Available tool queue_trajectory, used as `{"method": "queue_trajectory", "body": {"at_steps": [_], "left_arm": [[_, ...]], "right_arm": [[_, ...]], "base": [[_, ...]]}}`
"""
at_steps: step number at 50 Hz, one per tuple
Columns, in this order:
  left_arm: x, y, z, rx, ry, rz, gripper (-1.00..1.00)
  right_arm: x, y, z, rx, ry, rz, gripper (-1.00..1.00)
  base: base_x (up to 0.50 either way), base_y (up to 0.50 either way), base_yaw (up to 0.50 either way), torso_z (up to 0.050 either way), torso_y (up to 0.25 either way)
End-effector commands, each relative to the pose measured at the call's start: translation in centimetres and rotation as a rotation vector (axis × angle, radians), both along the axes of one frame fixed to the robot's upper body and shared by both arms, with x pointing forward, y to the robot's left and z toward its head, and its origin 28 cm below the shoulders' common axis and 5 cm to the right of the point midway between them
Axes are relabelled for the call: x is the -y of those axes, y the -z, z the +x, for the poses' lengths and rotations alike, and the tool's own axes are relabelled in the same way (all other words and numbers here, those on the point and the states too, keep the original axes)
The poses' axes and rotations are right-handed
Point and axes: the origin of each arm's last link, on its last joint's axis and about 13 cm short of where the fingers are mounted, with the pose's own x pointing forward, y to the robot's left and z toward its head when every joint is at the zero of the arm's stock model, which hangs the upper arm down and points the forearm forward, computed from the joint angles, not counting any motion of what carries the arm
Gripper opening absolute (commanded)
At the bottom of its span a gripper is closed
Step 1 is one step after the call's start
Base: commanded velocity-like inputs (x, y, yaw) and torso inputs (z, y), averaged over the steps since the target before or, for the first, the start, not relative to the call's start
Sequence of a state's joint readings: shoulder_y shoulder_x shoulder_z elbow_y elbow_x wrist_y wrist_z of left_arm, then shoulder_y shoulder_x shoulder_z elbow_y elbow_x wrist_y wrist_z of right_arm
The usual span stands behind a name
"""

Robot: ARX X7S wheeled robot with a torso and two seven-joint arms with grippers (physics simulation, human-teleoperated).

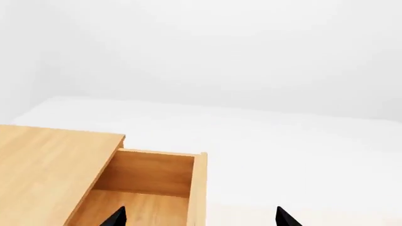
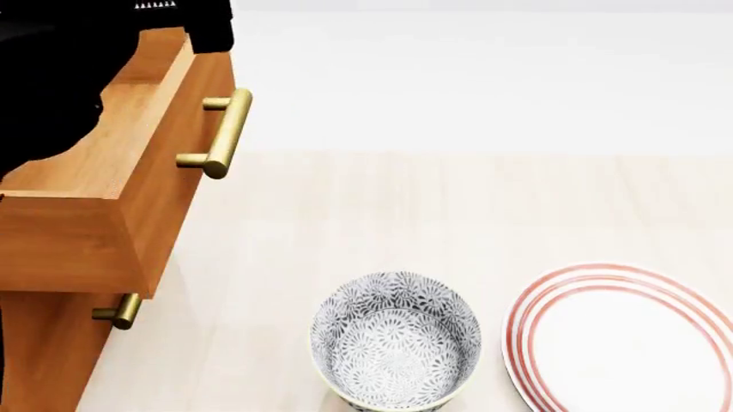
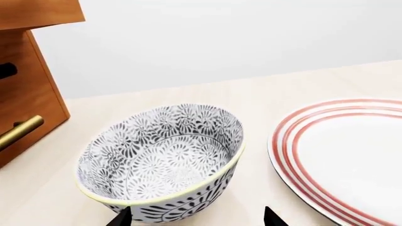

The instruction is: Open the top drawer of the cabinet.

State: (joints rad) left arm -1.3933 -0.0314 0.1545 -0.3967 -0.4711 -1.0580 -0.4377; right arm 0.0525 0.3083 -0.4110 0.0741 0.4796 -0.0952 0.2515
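Drawer pulled out: the top drawer (image 2: 109,184) juts from the cabinet (image 2: 34,360) at nine o'clock in the head view, brass handle (image 2: 221,133) free. Left fingers (image 1: 115,217) hover apart over its hollow; right fingers (image 3: 122,218) spread near the patterned bowl (image 2: 396,342), beside the striped plate (image 2: 624,339) on the counter (image 2: 458,197).

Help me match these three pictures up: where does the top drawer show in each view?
Left wrist: top drawer, pulled open, bottom centre, empty inside.
Head: left side, jutting out, brass handle on its front.
Right wrist: only a corner, top left.
Shared landmark: the cabinet holding it.
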Motion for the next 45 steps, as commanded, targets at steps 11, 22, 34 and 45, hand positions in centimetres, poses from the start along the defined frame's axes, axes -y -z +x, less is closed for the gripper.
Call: {"method": "queue_trajectory", "body": {"at_steps": [11,22,34,45], "left_arm": [[-0.2,-2.4,0.8,-0.073,-0.043,-0.274,1.00],[-0.3,-2.8,0.8,-0.088,-0.081,-0.345,1.00],[-0.1,-2.7,0.9,-0.135,-0.082,-0.439,1.00],[-0.2,-2.5,0.9,-0.161,-0.077,-0.508,1.00]], "right_arm": [[0.0,-0.3,0.4,0.011,0.008,0.009,1.00],[0.0,-0.2,0.4,0.009,0.007,0.010,1.00],[0.0,0.0,0.2,0.007,0.002,0.008,1.00],[-0.1,-0.1,0.2,0.005,-0.001,0.008,1.00]], "base": [[0.00,0.00,0.00,0.000,0.000],[0.00,0.00,0.00,0.000,0.000],[0.00,0.00,0.00,0.000,0.000],[0.00,0.00,0.00,0.000,0.000]]}}
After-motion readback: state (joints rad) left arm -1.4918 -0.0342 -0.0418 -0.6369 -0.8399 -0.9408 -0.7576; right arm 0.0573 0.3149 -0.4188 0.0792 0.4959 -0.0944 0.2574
